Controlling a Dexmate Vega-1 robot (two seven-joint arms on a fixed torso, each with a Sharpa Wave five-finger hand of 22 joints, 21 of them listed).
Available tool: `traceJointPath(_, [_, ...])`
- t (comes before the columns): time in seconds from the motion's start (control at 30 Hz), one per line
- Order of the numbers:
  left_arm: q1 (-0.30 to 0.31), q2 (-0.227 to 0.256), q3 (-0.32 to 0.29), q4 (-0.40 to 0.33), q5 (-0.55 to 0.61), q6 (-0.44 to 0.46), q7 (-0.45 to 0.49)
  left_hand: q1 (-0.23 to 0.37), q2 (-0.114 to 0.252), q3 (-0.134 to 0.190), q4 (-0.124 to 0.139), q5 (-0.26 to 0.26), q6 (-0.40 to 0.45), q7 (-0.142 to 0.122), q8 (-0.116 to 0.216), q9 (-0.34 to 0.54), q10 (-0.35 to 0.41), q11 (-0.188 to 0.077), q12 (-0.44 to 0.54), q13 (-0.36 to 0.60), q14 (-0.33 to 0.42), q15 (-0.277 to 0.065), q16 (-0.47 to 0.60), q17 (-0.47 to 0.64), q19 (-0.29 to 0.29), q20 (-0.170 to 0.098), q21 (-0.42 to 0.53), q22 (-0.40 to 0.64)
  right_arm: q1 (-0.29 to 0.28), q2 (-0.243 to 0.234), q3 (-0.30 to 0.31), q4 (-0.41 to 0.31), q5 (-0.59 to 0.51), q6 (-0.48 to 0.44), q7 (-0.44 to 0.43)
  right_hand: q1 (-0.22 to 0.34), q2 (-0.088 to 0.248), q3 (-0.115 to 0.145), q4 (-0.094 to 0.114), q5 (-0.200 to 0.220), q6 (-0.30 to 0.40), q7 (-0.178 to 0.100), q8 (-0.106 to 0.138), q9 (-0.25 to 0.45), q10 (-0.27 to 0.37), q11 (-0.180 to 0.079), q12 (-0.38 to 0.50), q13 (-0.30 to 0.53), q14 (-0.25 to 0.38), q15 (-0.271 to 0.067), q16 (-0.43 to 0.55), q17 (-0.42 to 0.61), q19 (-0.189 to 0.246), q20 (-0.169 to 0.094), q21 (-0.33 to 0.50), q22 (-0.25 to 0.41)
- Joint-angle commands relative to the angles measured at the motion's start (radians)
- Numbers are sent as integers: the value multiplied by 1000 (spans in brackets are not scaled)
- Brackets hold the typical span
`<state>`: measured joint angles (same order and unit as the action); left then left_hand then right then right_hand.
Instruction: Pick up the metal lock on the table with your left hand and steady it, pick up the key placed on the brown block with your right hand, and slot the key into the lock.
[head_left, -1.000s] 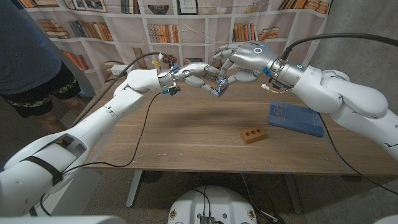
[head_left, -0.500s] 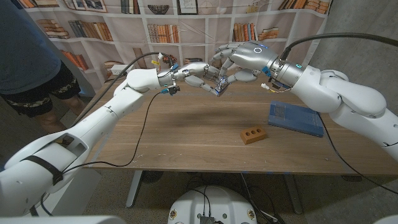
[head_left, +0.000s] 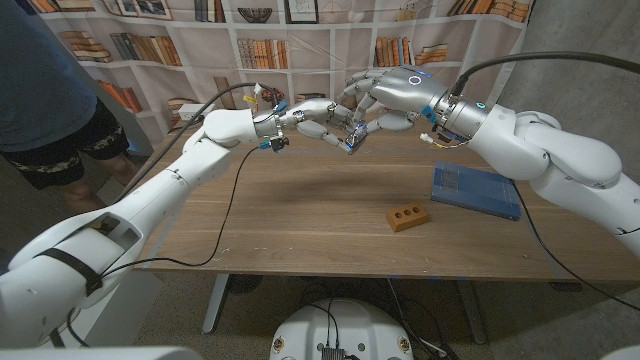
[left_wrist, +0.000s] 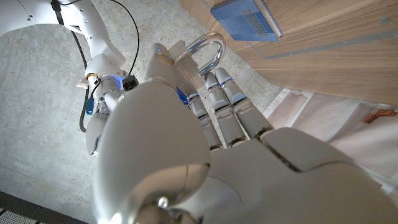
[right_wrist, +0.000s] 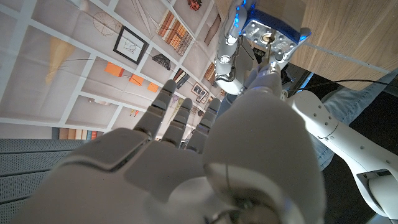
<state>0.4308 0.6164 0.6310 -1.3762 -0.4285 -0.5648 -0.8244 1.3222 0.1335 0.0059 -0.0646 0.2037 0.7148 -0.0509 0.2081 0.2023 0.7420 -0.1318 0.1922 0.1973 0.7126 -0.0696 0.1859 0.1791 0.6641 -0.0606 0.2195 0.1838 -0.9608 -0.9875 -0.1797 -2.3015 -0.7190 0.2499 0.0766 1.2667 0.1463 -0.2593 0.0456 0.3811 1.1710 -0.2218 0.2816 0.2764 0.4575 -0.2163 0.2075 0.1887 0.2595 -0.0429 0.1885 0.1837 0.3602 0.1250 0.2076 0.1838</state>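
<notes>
Both hands meet in the air over the far middle of the table (head_left: 300, 215). My left hand (head_left: 312, 118) grips the metal lock (head_left: 351, 141). Its silver shackle (left_wrist: 206, 48) sticks out past the fingers (left_wrist: 219, 102). The lock's underside (right_wrist: 271, 36), blue at the edges, faces my right hand (head_left: 392, 97). That hand pinches the thin key (right_wrist: 268, 57) between thumb and finger, its tip at the keyhole. The key's blade is mostly hidden by the fingertips (right_wrist: 266, 79). The brown block (head_left: 407, 216) lies bare on the table, near the right.
A flat blue book (head_left: 476, 190) lies right of the block near the table's right edge. A black cable (head_left: 232, 205) trails from the left arm across the table's left part. A person (head_left: 45, 95) stands at the far left. A bookshelf backdrop stands behind the table.
</notes>
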Motion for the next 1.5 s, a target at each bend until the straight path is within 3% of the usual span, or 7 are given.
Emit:
traceJointPath(0.03, [-4, -4, 6, 7, 4, 5, -5, 6, 7, 2, 1, 3, 7, 4, 5, 3, 4, 6, 4, 2, 5, -99, 2, 3, -3, -25, 7, 2, 3, -2, 3, -6, 0, 0, 2, 7, 2, -1, 8, 5, 2, -2, 6, 1, 7, 0, 0, 2, 12, -56, 7, 5, 4, 8, 2, 5])
traceJointPath(1.5, [-18, -25, 14, 38, 3, -4, -14, -2, 7, 3, 5, 2, 9, 8, 5, 3, 6, 9, 4, 2, 4, -94, 2, 3, -2, -22, 8, 2, 21, -13, -9, 9, 3, 0, 18, 7, 2, 1, 11, 5, -1, -2, 10, 7, 10, 0, 0, 3, 16, -60, 6, 6, 5, 5, 1, 5])
